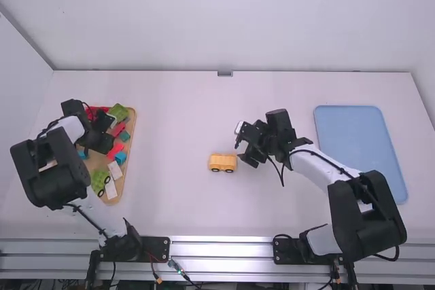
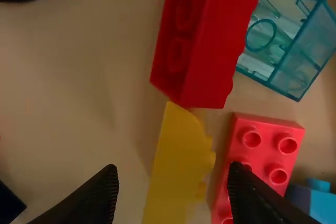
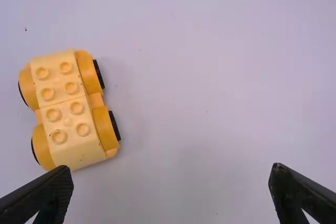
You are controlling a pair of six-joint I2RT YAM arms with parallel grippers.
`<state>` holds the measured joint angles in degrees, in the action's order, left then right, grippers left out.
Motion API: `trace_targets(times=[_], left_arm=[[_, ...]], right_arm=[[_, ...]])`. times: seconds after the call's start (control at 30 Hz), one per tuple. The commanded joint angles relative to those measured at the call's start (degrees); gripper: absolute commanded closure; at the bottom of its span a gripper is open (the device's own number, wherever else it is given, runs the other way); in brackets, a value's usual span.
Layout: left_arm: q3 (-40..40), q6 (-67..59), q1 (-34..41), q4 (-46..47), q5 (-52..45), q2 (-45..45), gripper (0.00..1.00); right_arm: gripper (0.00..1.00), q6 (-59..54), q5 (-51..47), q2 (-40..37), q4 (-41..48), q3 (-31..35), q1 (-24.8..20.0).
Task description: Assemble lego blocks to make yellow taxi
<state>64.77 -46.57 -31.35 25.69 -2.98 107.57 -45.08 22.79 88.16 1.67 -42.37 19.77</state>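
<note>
My left gripper (image 1: pixel 99 142) is over the block tray at the left. In the left wrist view the left gripper (image 2: pixel 170 174) is open, its two fingers on either side of a yellow block (image 2: pixel 181 166) that lies on the wood; whether they touch it cannot be told. At the middle of the table stands a yellow wheeled car base (image 1: pixel 222 162), and in the right wrist view the car base (image 3: pixel 71 111) shows studs on top and black tyres. Just right of it is my right gripper (image 1: pixel 246 147); in the right wrist view the right gripper (image 3: pixel 172 174) is wide open with nothing between its fingers.
The wooden tray (image 1: pixel 130 142) holds several blocks. Close to the yellow block are a red block (image 2: pixel 212 51), a pink-red studded block (image 2: pixel 262 153) and a clear teal block (image 2: pixel 286 43). A blue tray (image 1: pixel 360 144) lies at the right.
</note>
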Motion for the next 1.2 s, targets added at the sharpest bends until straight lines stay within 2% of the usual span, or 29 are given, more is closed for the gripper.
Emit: trace_targets(times=[0.0, 0.7, 0.8, 1.17], left_arm=[[0.5, -0.8, -0.5, 0.2, -0.5, 1.2, 0.44], [-1.1, -1.5, -0.5, -1.6, -1.1, 1.7, 0.46], [-1.1, -1.3, -0.5, -1.6, -1.1, 2.1, 0.50], [-1.2, -1.3, -0.5, -2.1, -2.2, 2.8, 0.49]], right_arm=[[0.02, 0.3, 0.3, -1.3, 0.0, -1.6, 0.2], [0.01, 0.3, 0.3, -1.3, -0.2, -1.6, 0.2], [0.01, 0.3, 0.3, -1.3, -0.2, -1.6, 0.2], [0.01, 0.3, 0.3, -1.3, -0.1, -1.6, 0.2]])
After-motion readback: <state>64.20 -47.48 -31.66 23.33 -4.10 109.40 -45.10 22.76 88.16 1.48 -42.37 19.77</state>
